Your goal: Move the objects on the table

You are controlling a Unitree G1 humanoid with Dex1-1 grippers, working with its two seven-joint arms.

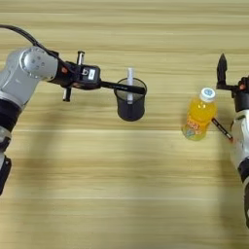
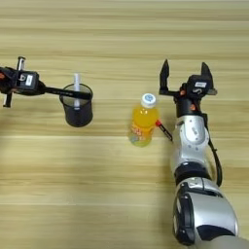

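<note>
My left gripper (image 1: 97,81) is shut on the thick black marker (image 1: 124,87), which sticks out level to the right across the mouth of a black mesh cup (image 1: 130,108). A white pen (image 1: 130,79) stands upright in that cup. The thinner black pen with a red cap (image 2: 164,130) lies on the table (image 1: 121,185) between an orange juice bottle (image 2: 143,124) and my right forearm, which partly hides it. My right gripper (image 2: 185,77) is open, fingers spread and pointing away from me, just behind and to the right of the bottle.
The juice bottle (image 1: 198,116) stands upright with a white cap, about a hand's width right of the cup. My right arm runs from the near edge up the right side.
</note>
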